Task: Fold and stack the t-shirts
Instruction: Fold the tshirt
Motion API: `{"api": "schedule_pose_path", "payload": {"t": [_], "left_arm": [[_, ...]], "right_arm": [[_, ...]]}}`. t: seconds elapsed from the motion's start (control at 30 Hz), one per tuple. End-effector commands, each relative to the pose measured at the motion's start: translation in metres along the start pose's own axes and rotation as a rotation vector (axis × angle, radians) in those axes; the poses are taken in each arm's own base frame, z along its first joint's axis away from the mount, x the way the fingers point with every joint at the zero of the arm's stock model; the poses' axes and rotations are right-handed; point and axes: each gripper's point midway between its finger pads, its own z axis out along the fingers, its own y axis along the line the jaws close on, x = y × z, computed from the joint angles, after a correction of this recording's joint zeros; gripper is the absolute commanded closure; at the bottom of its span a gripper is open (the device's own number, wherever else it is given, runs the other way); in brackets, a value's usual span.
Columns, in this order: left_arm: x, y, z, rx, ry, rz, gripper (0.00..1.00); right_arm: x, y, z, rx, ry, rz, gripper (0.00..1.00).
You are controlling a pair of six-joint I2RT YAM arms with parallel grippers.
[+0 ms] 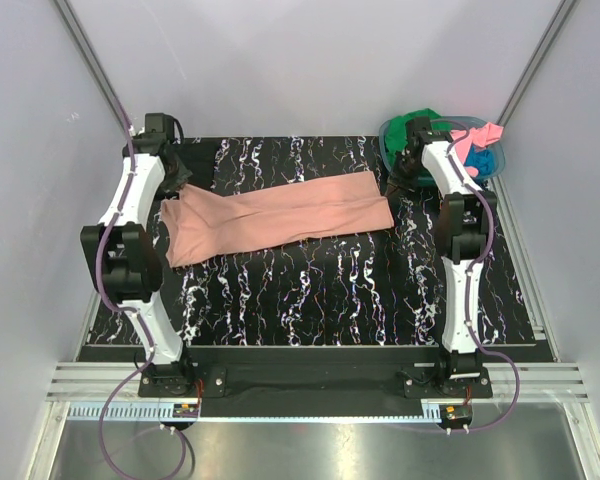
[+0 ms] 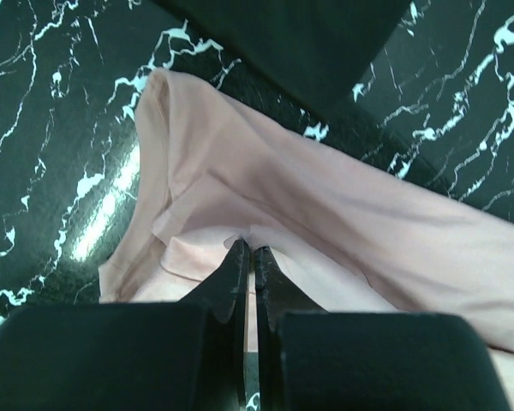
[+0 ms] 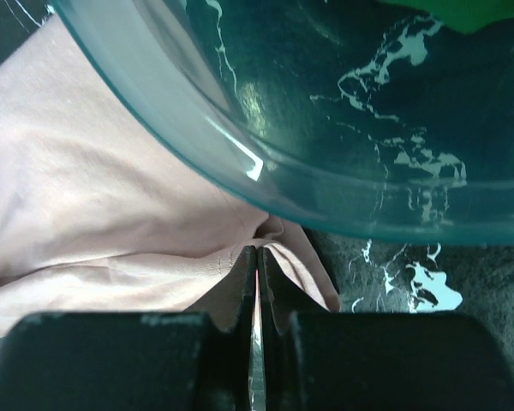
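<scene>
Two tools hold one salmon t-shirt (image 1: 280, 215), its long axis running across the black marbled worktop (image 1: 330, 290) from the left tool (image 1: 173, 198) to the right tool (image 1: 395, 188); white walls close in. Left wrist: jaws pinched together on a cloth fold. Right wrist: jaws closed on the hem, just beside the teal basket (image 3: 197, 145).

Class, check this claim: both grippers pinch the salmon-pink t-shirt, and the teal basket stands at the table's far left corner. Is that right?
No. The top external view shows the teal basket at the far right corner. The left gripper and right gripper do pinch the salmon-pink t-shirt.
</scene>
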Motion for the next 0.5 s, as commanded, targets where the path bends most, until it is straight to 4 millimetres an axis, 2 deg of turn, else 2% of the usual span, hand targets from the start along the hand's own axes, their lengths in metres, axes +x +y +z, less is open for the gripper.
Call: {"api": "schedule_pose_path", "payload": {"t": [0.0,0.27,0.47], "left_arm": [[-0.024,-0.009,0.004,0.040,-0.057,-0.014,1.00],[-0.021,-0.011,0.023,0.045,-0.035,-0.022,1.00],[-0.020,-0.013,0.039,0.039,-0.024,-0.016,0.98]], "right_arm": [[-0.008,0.011,-0.005,-0.021,-0.018,-0.007,0.94],[-0.010,0.010,0.000,-0.016,-0.019,-0.015,0.94],[-0.019,0.016,0.006,-0.035,-0.035,-0.012,0.90]]}}
